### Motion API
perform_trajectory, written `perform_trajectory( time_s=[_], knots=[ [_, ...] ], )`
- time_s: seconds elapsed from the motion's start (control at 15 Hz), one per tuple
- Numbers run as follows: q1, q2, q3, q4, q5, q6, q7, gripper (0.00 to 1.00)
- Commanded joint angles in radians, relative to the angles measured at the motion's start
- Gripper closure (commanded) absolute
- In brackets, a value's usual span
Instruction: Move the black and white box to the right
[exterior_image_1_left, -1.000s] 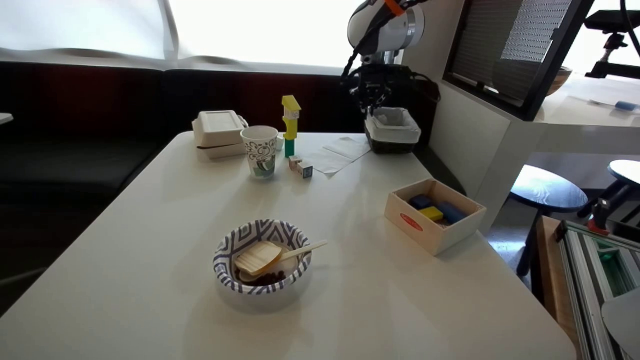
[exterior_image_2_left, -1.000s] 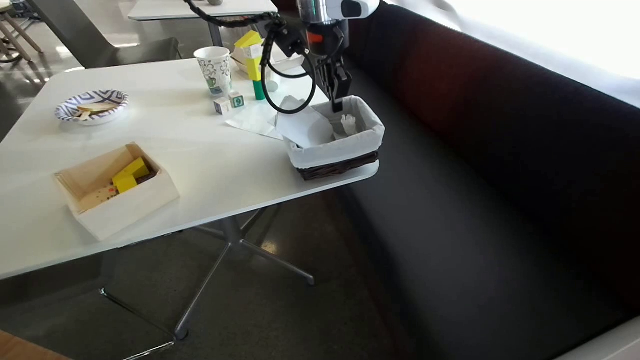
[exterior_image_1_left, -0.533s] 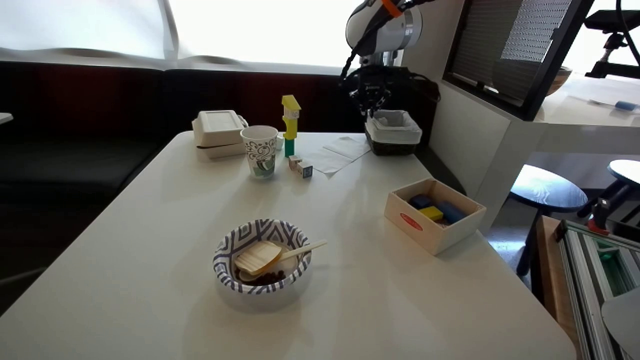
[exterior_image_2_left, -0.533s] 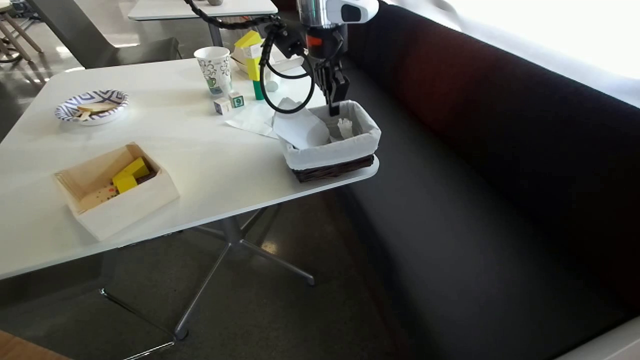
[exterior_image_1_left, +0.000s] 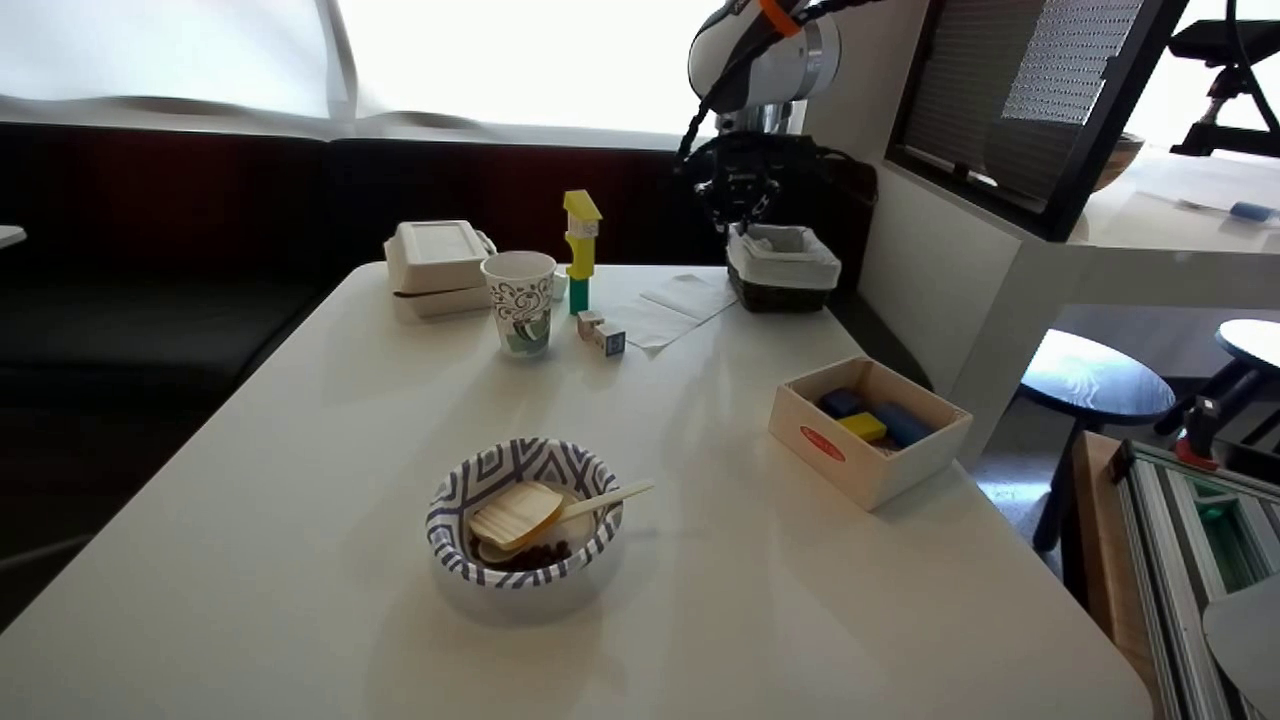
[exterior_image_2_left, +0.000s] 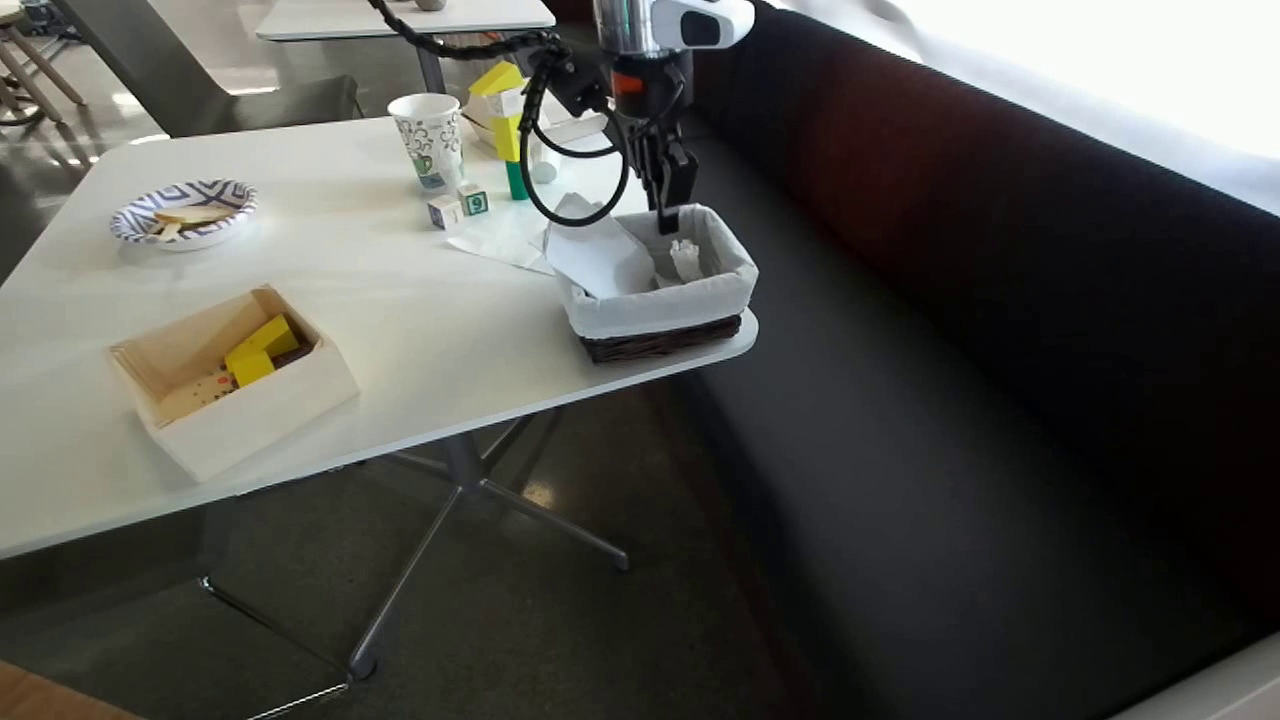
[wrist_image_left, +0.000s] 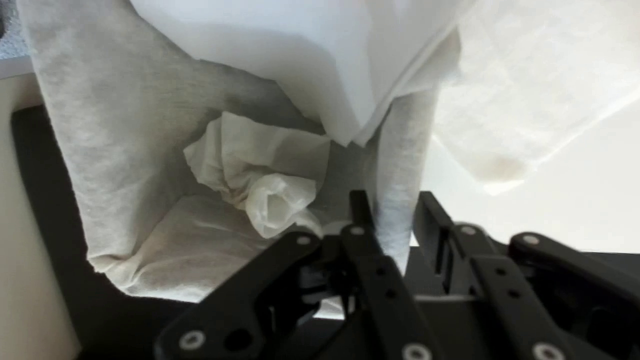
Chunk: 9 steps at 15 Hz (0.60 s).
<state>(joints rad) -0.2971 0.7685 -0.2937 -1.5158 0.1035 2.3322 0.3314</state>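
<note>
The black and white box, a dark wicker basket with a white liner, is at the table's far corner in both exterior views (exterior_image_1_left: 783, 298) (exterior_image_2_left: 660, 312). Its lined inside fills much of the wrist view (wrist_image_left: 115, 150). A crumpled white paper (wrist_image_left: 275, 200) lies in it, and a white sheet (exterior_image_2_left: 603, 262) leans over one side. My gripper (exterior_image_2_left: 668, 222) points down at its rim. In the wrist view, the fingers (wrist_image_left: 392, 205) are either side of the lined wall, narrowly apart, opening to release it. The bottom rests on the table.
A white napkin (exterior_image_1_left: 665, 315) lies beside the box. Letter blocks (exterior_image_1_left: 603, 335), a block tower (exterior_image_1_left: 581, 250), a paper cup (exterior_image_1_left: 521, 300) and a takeout carton (exterior_image_1_left: 440, 265) stand farther along. A wooden box (exterior_image_2_left: 235, 390) and a striped bowl (exterior_image_2_left: 185, 215) are also on the table. The table edge (exterior_image_2_left: 745, 340) is close.
The gripper and the box have moved together slightly down and, in both exterior views, slightly left. The box looks more level than before. The napkin has shifted a little.
</note>
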Motion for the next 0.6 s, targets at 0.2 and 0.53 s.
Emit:
perform_trajectory(
  time_s=[0.2, 0.53],
  knots=[
    [0.053, -0.108, -0.015, -0.11, -0.046, 0.021, 0.009, 0.15],
    [0.152, -0.324, -0.067, -0.304, -0.255, 0.003, -0.037, 0.0]
  ],
)
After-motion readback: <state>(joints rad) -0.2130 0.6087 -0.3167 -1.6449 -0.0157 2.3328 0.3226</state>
